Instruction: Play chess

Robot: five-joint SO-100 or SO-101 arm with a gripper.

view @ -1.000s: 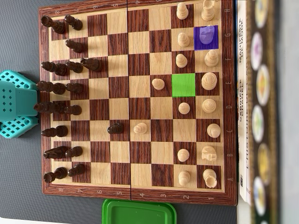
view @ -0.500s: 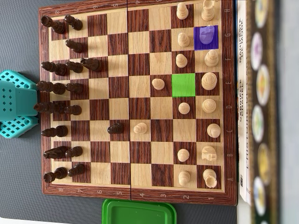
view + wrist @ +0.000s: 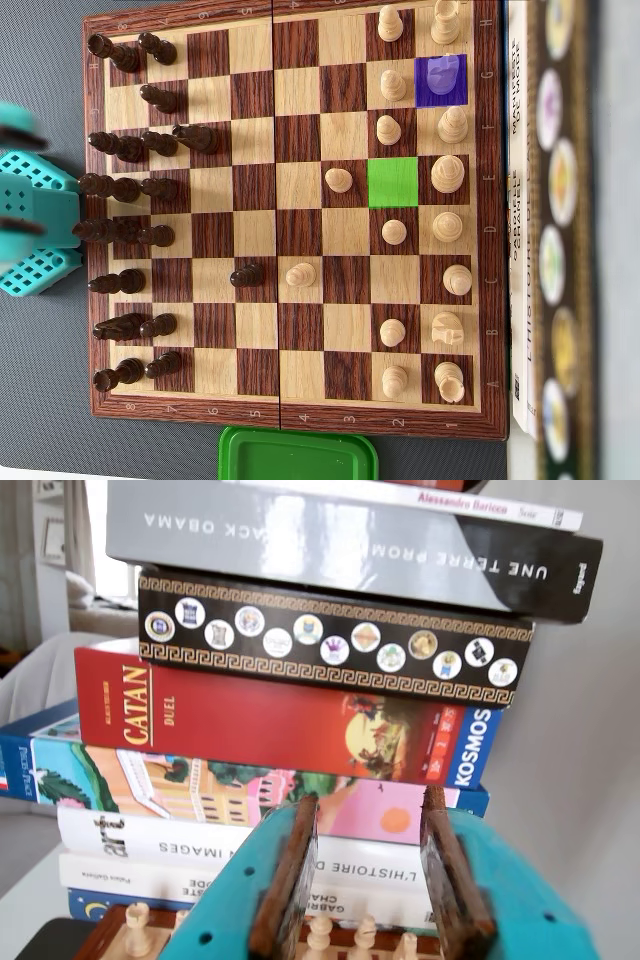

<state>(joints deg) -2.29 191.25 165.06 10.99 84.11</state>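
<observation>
Only the arm's teal gripper at the overhead view's left edge has blurred into motion, pieces unchanged: hand (image 3: 365, 880) fingers apart and empty, raised facing the book stack (image 3: 300, 720), light piece (image 3: 441, 75) on the purple square likely bound for the green square (image 3: 392, 183).

My base sits at the left edge of a dark grey tabletop (image 3: 40, 400) in the overhead view. On it lies a folding wooden chessboard (image 3: 290, 215) with dark and light squares. A green plastic lid (image 3: 298, 455) lies just below the board. A stack of books and game boxes (image 3: 550, 250) stands along its right edge.
</observation>
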